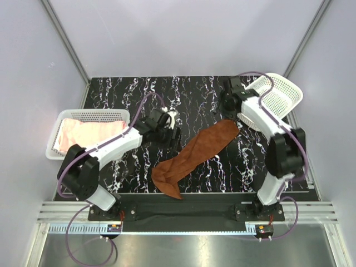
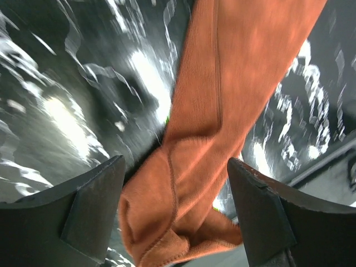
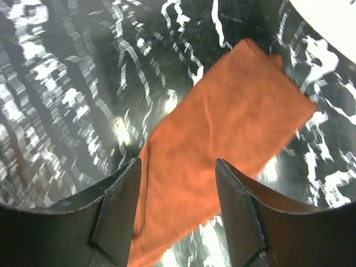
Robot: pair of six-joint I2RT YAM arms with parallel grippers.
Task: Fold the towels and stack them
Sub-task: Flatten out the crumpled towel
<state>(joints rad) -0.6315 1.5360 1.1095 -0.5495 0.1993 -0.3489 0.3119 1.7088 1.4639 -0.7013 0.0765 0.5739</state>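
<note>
Towel [image 1: 194,150] update: the orange one lies unfolded on the black marble table [image 1: 139,89], stretched out in a long diagonal strip. Its far end is up by the right arm and its near end points toward the left arm's base. The near end is bunched and wrinkled, while the far end lies pretty flat with square corners.

The left gripper [image 1: 171,134] sits just beside the strip's middle, on its left side. From the left wrist camera the left gripper [image 2: 175,167] is spread wide, and the towel [image 2: 222,111] runs up between the two fingers with its crumpled end down low. Neither finger seems to be pinching it, though that view is kinda blurry, so I can't say whether they touch the cloth.

The right gripper [image 1: 227,108] is at the far end of the strip, right by the corner. Its own camera shows the right gripper [image 3: 178,164] wide apart too, with the flat end of the towel [image 3: 222,144] spread below and nothing held.

A pink towel [image 1: 89,133] already sits folded in the left basket [image 1: 94,114] at the table's left edge. The right basket [image 1: 281,92] is at the far right corner, just behind the right arm.
</note>
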